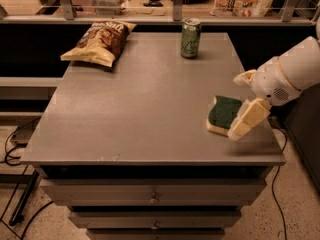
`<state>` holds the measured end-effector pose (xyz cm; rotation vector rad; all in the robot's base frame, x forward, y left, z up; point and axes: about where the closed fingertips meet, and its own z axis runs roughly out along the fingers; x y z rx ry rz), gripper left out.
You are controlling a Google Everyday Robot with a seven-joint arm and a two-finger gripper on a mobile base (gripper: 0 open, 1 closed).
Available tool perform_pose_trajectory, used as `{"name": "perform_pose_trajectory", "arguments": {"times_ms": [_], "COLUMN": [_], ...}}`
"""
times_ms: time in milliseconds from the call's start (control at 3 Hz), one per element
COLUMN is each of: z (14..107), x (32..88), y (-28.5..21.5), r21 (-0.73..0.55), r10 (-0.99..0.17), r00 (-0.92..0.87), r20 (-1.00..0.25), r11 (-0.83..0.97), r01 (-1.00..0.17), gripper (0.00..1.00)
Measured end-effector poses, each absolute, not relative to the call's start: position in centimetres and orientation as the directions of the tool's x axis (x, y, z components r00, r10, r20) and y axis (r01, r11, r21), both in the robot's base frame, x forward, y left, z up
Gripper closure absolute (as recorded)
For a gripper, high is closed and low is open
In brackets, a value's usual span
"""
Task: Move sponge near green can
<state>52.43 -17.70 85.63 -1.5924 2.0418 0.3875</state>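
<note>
The sponge, dark green on top with pale yellow foam below, lies flat near the right front of the grey table. The green can stands upright at the far edge, right of centre and well apart from the sponge. My gripper reaches in from the right on a white arm. It is open, with one pale yellow padded finger at the sponge's near right edge and the other just beyond its far right corner. It holds nothing.
A brown-and-yellow chip bag lies at the far left of the table. Drawers sit under the tabletop. A shelf with packages runs behind the table. Cables lie on the floor at the left.
</note>
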Motion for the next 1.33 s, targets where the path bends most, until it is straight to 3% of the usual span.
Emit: {"name": "perform_pose_trajectory", "arguments": {"times_ms": [333, 667, 1000, 1333], "z": [83.2, 82.1, 82.0, 84.5], "x": [52.6, 52.8, 53.0, 53.9], "y": [-17.5, -16.9, -16.7, -17.3], "r21": [-0.043, -0.024, -0.019, -0.061], "r10": [-0.799, -0.802, -0.804, -0.804], "r00": [-0.22, -0.233, -0.24, -0.222], "r20": [-0.56, -0.55, -0.543, -0.551], "r11": [0.293, 0.294, 0.298, 0.305], "r01": [-0.955, -0.955, -0.954, -0.95], "gripper": [0.0, 0.15, 0.39, 0.7]}}
